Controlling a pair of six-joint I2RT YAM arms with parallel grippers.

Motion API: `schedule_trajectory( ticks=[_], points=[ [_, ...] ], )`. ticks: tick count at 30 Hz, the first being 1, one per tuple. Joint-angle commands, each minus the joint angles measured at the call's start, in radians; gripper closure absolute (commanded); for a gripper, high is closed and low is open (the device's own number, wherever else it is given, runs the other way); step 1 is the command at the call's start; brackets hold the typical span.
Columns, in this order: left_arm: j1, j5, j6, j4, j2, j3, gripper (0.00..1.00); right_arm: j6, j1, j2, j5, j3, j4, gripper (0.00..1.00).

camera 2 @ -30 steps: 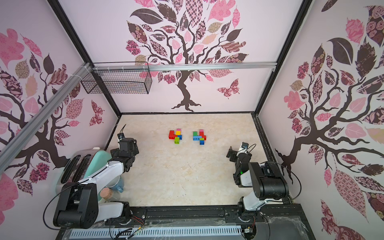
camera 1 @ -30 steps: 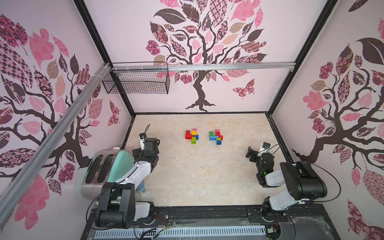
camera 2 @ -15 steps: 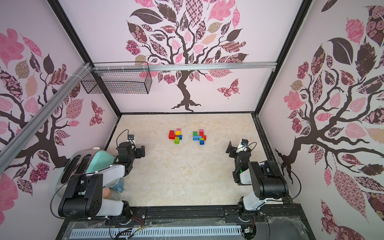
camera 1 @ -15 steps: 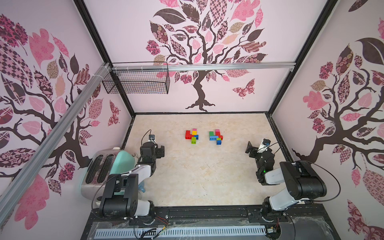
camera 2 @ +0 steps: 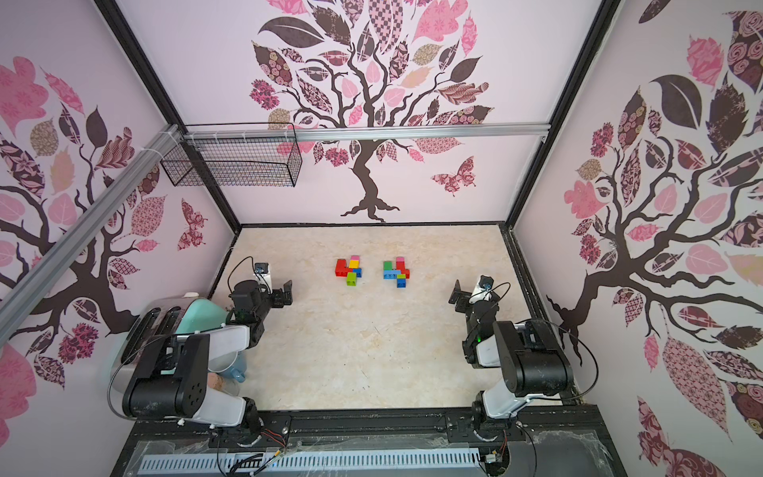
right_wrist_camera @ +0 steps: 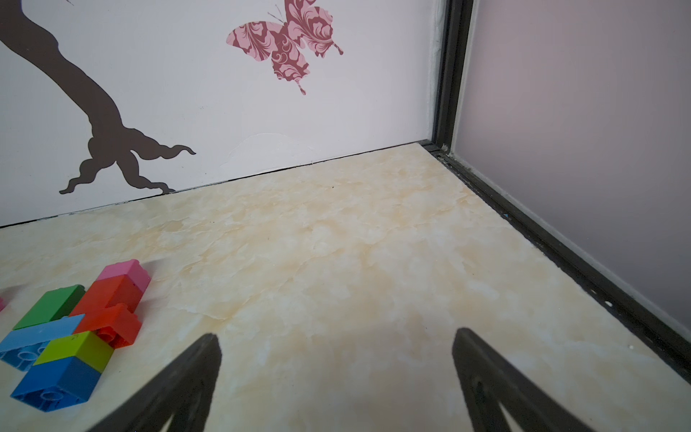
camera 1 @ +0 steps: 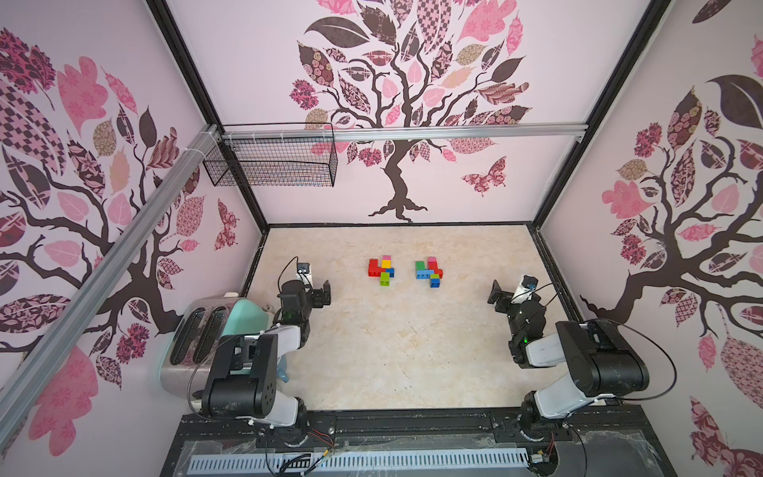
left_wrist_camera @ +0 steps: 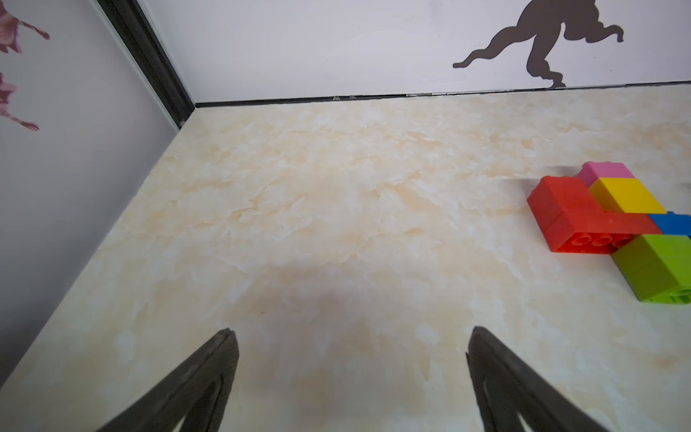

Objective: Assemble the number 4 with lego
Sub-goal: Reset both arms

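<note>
The lego lies in two flat clusters of joined bricks at the far middle of the table. The left cluster (camera 1: 382, 270) (camera 2: 349, 270) (left_wrist_camera: 598, 220) is red, pink, yellow, blue and lime. The right cluster (camera 1: 429, 272) (camera 2: 396, 271) (right_wrist_camera: 74, 329) is green, pink, red, blue and lime. My left gripper (camera 1: 318, 292) (camera 2: 283, 295) (left_wrist_camera: 351, 336) is open and empty over bare table, left of the left cluster. My right gripper (camera 1: 504, 295) (camera 2: 462, 295) (right_wrist_camera: 334, 338) is open and empty, right of the right cluster. Neither touches a brick.
A chrome toaster (camera 1: 198, 330) and a mint-green object (camera 1: 243, 318) stand by the left arm's base, with a blue cup (camera 2: 235, 363) under the arm. A black wire basket (camera 1: 276, 159) hangs from the rail at the back left. Walls close in three sides.
My left gripper has turned and shifted right, towards the left cluster. My right gripper has crept slightly farther back. The bricks have not moved.
</note>
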Motion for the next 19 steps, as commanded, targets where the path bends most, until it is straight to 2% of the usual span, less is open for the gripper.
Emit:
schedule_trajectory(
  ticks=[1, 4, 5, 7, 10, 13, 19],
  points=[
    [0.012, 0.017, -0.028, 0.152, 0.020, -0.063, 0.02, -0.009, 0.005, 0.013, -0.007, 0.002, 0.018, 0.00],
    [0.011, -0.017, -0.039, 0.291, 0.066, -0.107, 0.02, -0.009, 0.005, 0.013, -0.007, 0.002, 0.017, 0.00],
    [0.011, -0.022, -0.038, 0.275, 0.063, -0.100, 0.02, -0.009, 0.004, 0.013, -0.008, 0.002, 0.017, 0.00],
    [0.012, -0.112, -0.080, 0.192, 0.052, -0.069, 0.02, -0.009, 0.005, 0.013, -0.008, 0.002, 0.017, 0.00],
    [-0.002, -0.192, -0.085, 0.236, 0.062, -0.085, 0.02, -0.010, 0.005, 0.015, -0.010, 0.004, 0.014, 0.00],
    [-0.005, -0.199, -0.090, 0.232, 0.061, -0.085, 0.02, -0.031, 0.005, 0.017, -0.054, 0.048, -0.067, 0.00],
    [-0.005, -0.200, -0.092, 0.225, 0.053, -0.087, 0.02, -0.033, 0.007, 0.013, -0.058, 0.034, -0.046, 0.00]
  ],
)
